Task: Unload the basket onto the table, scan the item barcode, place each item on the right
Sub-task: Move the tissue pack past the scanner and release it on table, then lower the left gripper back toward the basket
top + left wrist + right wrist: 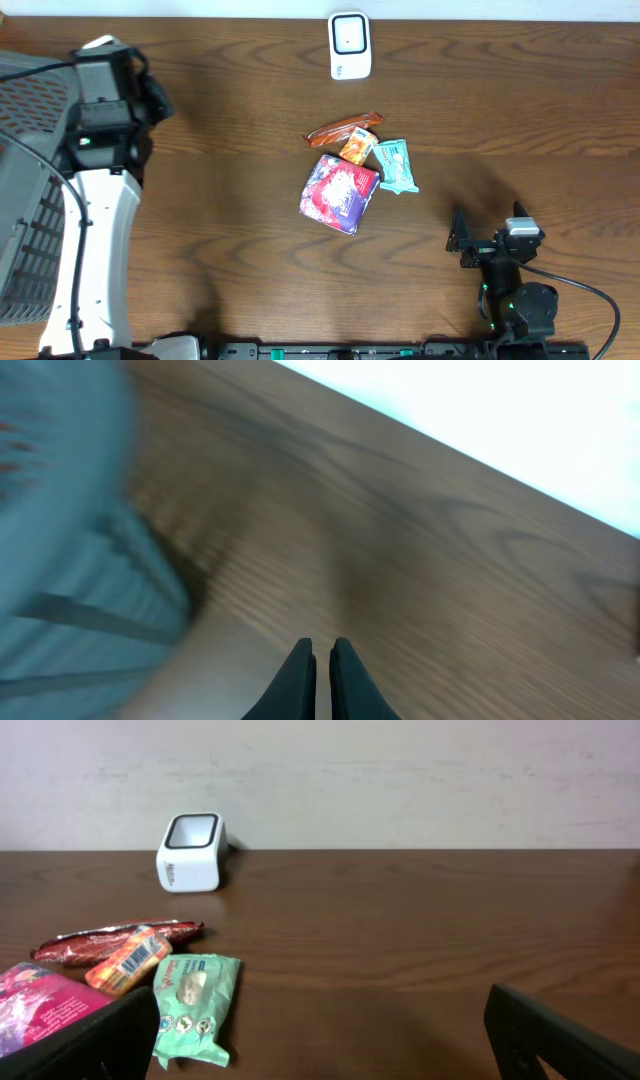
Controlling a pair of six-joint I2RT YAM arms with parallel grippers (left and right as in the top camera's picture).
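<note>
Left claw (322,647) closed above wooden table (430,560).

White scanner (350,45), teal packet (394,165), wood-grain table (520,120)

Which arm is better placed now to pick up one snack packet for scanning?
Right. The right claw is open, close to the green packet and facing it. The left claw is shut and far off, beside the grey basket.

The overhead camera looks straight down on the table (520,110); the right wrist camera sits low, facing 12 o'clock, sharing the scanner (190,852) with it; the left wrist camera is close to blurred wood.
</note>
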